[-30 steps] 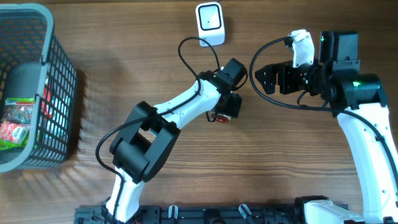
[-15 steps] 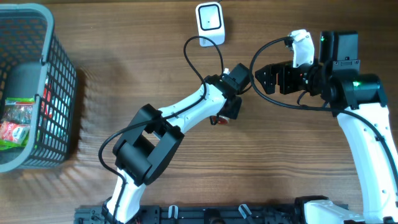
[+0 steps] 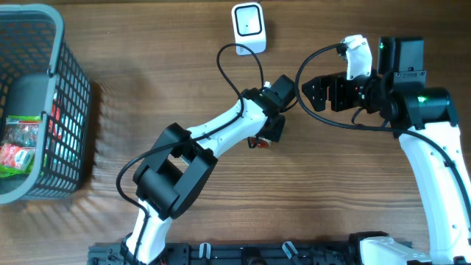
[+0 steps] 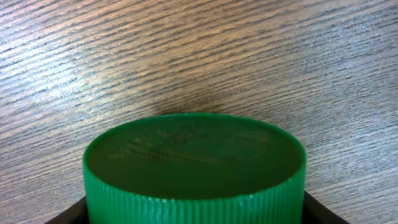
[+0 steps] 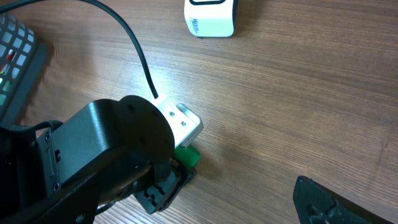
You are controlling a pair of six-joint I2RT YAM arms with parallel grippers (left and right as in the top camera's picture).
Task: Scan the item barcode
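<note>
While your left fingers point(image 4: 322, 214) flank the green-capped item point(image 4: 193, 162) (gripped or not, you cannot tell), it lies mid-desk point(image 3: 353, 184), near the white scanner point(image 3: 248, 28) — your right fingers point(image 5: 336, 205) stand wide apart, empty.

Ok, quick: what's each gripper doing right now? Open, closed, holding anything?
Left gripper: closed on the green cap.
Right gripper: open, holding nothing.
</note>
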